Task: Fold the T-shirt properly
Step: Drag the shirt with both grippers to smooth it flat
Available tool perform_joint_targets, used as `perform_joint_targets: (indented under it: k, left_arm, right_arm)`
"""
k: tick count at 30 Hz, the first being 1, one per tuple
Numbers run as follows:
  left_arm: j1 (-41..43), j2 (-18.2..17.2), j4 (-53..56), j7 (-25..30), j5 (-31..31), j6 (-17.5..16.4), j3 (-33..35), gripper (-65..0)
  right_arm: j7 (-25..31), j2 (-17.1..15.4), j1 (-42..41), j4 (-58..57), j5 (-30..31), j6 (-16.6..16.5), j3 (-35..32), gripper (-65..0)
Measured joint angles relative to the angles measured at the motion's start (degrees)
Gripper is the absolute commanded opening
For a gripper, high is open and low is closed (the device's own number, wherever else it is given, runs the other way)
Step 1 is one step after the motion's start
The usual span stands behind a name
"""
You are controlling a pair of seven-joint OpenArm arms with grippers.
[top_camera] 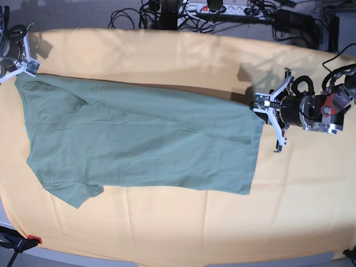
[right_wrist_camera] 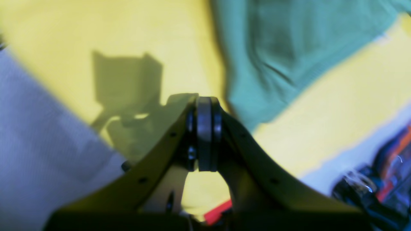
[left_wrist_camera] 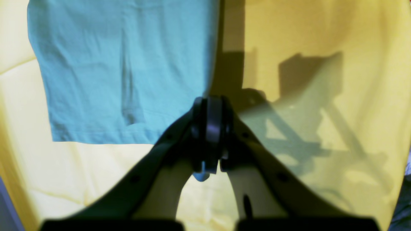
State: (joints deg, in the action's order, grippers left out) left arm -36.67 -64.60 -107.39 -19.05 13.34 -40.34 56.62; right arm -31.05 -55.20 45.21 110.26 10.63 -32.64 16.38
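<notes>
The sage-green T-shirt (top_camera: 139,144) is held up by its far edge over the yellow-orange cloth (top_camera: 167,55), neck end to the left and hem to the right. My left gripper (top_camera: 259,103) is at the hem's far corner. In the left wrist view its jaws (left_wrist_camera: 210,99) are pressed together where the T-shirt (left_wrist_camera: 112,70) edge runs into them, with a scrap of fabric showing between the pads. My right gripper (top_camera: 30,67) is at the far shoulder corner. Its jaws (right_wrist_camera: 204,99) are shut where the T-shirt (right_wrist_camera: 282,48) edge meets them. The shirt's far edge runs straight between both grippers.
A power strip (top_camera: 217,8) and tangled cables lie beyond the table's back edge. A red clamp (top_camera: 33,240) holds the cloth at the front left corner. Bare grey table (right_wrist_camera: 38,128) shows past the cloth edge, and dark clutter (right_wrist_camera: 379,179) lies off the side.
</notes>
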Motion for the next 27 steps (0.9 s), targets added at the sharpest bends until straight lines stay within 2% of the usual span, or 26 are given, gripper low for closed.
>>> perform_joint_targets:
  k: [2, 3, 4, 8, 15, 19, 22, 27]
  left_arm:
    - [0.0, -0.1, 0.0, 0.0, -0.1, 0.0, 0.0, -65.0]
    - [0.0, -0.1, 0.0, 0.0, -0.1, 0.0, 0.0, -65.0]
    - [0.0, -0.1, 0.0, 0.0, -0.1, 0.0, 0.0, -65.0]
    - [0.0, -0.1, 0.0, 0.2, -0.1, 0.0, 0.0, -65.0]
    - [0.0, 0.0, 0.0, 0.2, 0.0, 0.0, 0.0, -65.0]
    - [0.0, 0.0, 0.0, 0.2, 0.0, 0.0, 0.0, -65.0]
    - [0.0, 0.0, 0.0, 0.2, 0.0, 0.0, 0.0, -65.0]
    - [0.0, 0.0, 0.0, 0.2, 0.0, 0.0, 0.0, -65.0]
  right_arm:
    - [0.3, 0.0, -0.3, 0.0, -0.2, 2.2, 0.0, -33.8]
    - [0.2, 0.0, -0.2, 0.0, 0.1, 2.7, 0.0, -28.2]
    - [0.7, 0.0, -0.2, 0.0, 0.0, 2.8, 0.0, -26.9]
    - [6.1, 0.3, 0.0, -1.6, 0.4, 2.6, 0.0, -26.9]
    - [7.7, 0.7, -1.2, -7.5, -0.1, 4.5, 0.0, -27.1]
    - [8.2, 3.0, -4.3, -9.2, -0.1, 0.7, 0.0, -27.3]
    - [8.4, 4.5, -5.1, -9.7, -0.2, 0.7, 0.0, -27.3]
    - [10.1, 4.6, -5.2, -9.7, -0.4, 0.4, 0.0, -27.4]
